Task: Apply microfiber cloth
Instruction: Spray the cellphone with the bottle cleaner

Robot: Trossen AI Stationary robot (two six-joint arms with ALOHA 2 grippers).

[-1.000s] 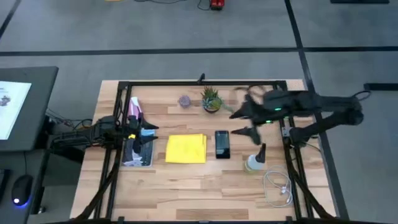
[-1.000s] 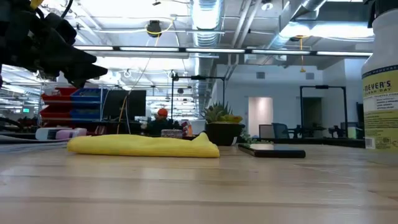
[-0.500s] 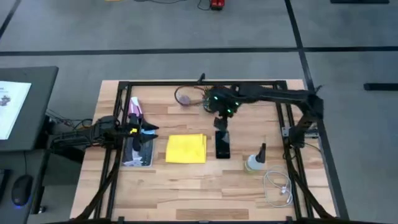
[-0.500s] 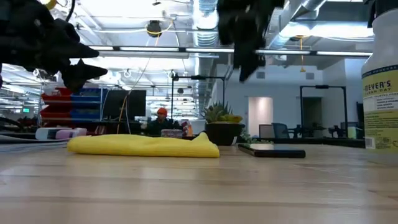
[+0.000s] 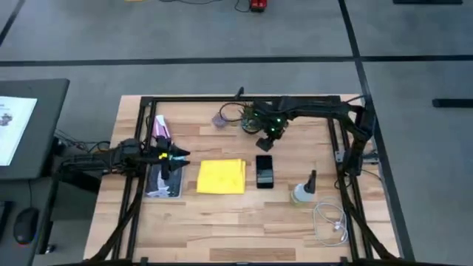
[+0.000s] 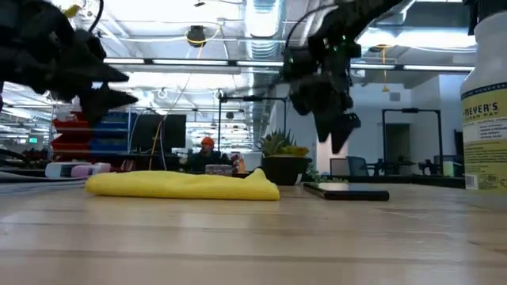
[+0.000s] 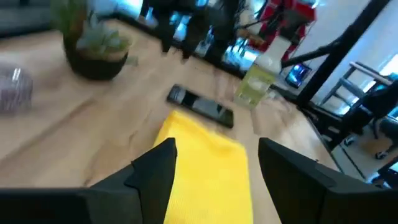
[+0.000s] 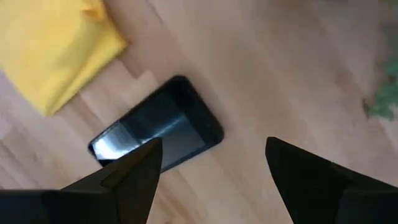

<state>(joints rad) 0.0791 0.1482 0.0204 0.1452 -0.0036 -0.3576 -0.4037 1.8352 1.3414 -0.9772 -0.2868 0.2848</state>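
Observation:
The yellow microfiber cloth lies flat, loosely folded, on the wooden table, just left of the black smartphone; both also show in the low view as cloth and phone. My left gripper hovers open at the cloth's left side, with the cloth ahead of its fingers. My right gripper hangs open above the phone's far end, pointing down at the phone, and touches nothing.
A potted plant stands just behind my right gripper. A spray bottle and a white cable are at the right. A pale flat packet lies under the left arm, and a black frame rims the table.
My right gripper has swung from over the table's right side toward the left, to above the phone's far end, and has then come down a little. The cloth and the phone have stayed where they were.

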